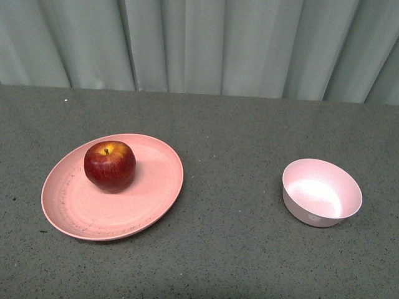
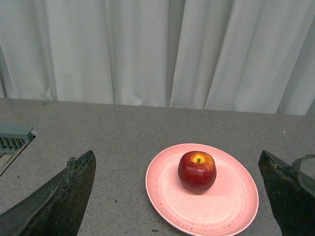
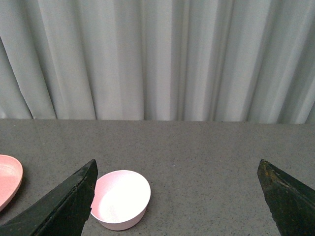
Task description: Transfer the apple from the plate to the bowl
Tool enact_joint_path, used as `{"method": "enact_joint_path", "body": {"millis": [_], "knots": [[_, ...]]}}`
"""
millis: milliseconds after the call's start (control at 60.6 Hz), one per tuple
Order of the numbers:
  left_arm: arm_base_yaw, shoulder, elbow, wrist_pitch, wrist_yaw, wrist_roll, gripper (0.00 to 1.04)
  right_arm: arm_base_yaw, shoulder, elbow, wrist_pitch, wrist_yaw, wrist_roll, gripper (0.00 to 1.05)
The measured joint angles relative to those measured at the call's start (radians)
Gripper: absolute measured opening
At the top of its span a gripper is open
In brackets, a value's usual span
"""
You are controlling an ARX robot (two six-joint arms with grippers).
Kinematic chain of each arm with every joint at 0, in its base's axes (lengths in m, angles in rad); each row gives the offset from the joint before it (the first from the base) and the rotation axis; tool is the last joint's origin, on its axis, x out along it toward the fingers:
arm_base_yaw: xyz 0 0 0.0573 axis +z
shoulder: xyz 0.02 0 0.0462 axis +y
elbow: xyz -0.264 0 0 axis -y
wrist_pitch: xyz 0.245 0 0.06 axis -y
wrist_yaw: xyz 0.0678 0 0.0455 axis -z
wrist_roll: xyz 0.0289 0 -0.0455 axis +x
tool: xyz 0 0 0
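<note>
No words, numbers, labels or signs can be read anywhere in these pictures.
</note>
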Motion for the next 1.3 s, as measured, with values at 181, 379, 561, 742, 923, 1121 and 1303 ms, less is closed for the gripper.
{"method": "enact_joint_path", "body": {"millis": [181,379,561,742,923,1121,1303], "knots": [[0.000,0.000,0.000,0.000,0.000,0.000,0.98,0.000,0.000,0.000,0.000,0.000,0.000,0.95],[0.000,0.000,0.000,0.000,0.000,0.000,0.98,0.000,0.000,0.000,0.000,0.000,0.000,0.95],[0.000,0.000,0.000,0.000,0.000,0.000,0.98,0.000,0.000,0.000,0.000,0.000,0.000,0.95],[0.000,0.000,0.000,0.000,0.000,0.000,0.98,0.000,0.000,0.000,0.000,0.000,0.000,0.95],[0.000,0.000,0.000,0.000,0.000,0.000,0.98,0.000,0.000,0.000,0.000,0.000,0.000,0.95],[0.000,0.000,0.000,0.000,0.000,0.000,0.98,0.000,0.000,0.000,0.000,0.000,0.000,0.95],[0.000,0.000,0.000,0.000,0.000,0.000,0.98,0.000,0.000,0.000,0.000,0.000,0.000,0.95]]}}
